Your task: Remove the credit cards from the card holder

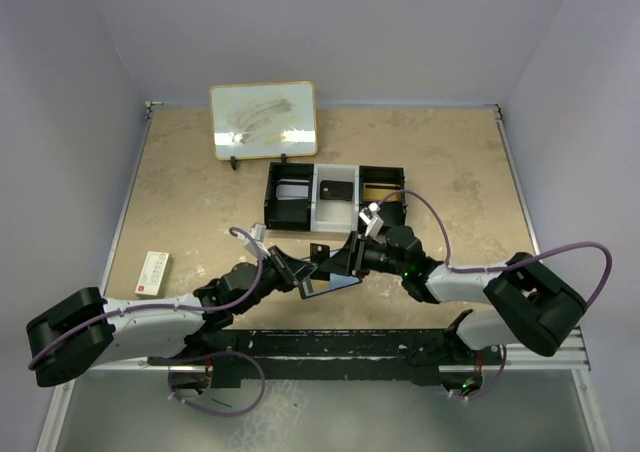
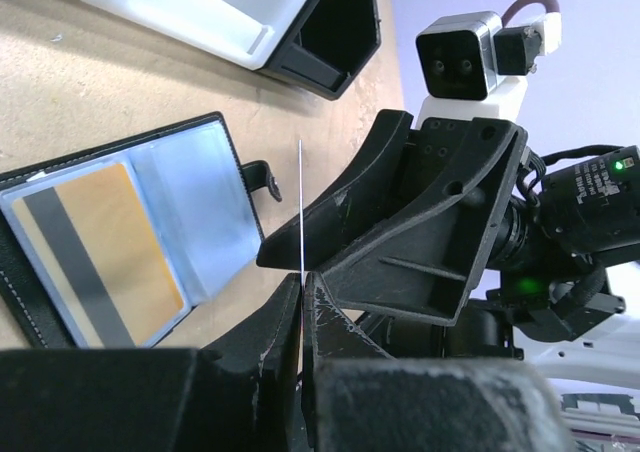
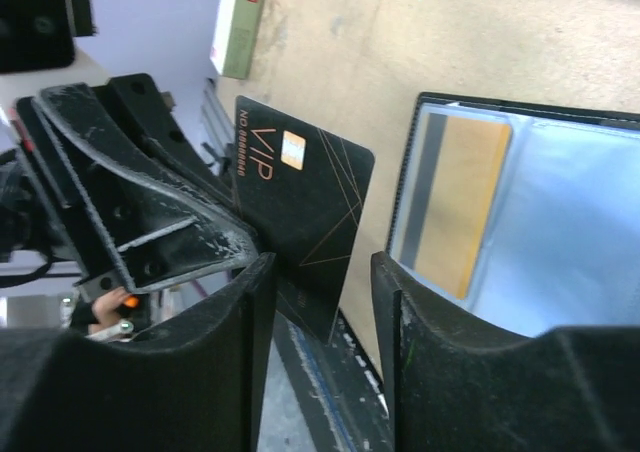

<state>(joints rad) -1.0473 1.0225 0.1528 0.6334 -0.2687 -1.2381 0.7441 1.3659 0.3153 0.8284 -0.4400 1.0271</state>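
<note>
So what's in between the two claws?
A black VIP card, pinched in the left claw, its edge between the right claw's open fingers. The right wrist view shows it.

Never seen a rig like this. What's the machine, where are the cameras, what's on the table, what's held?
Two robot arms with two-finger grippers, bolted at the table edge. One picture looks down from above; the other two come from wrist cameras. On the table: an open card holder with a gold card inside, a tray, a whiteboard, a small box. The left gripper is shut on a black VIP card; the right gripper is open around it.
</note>
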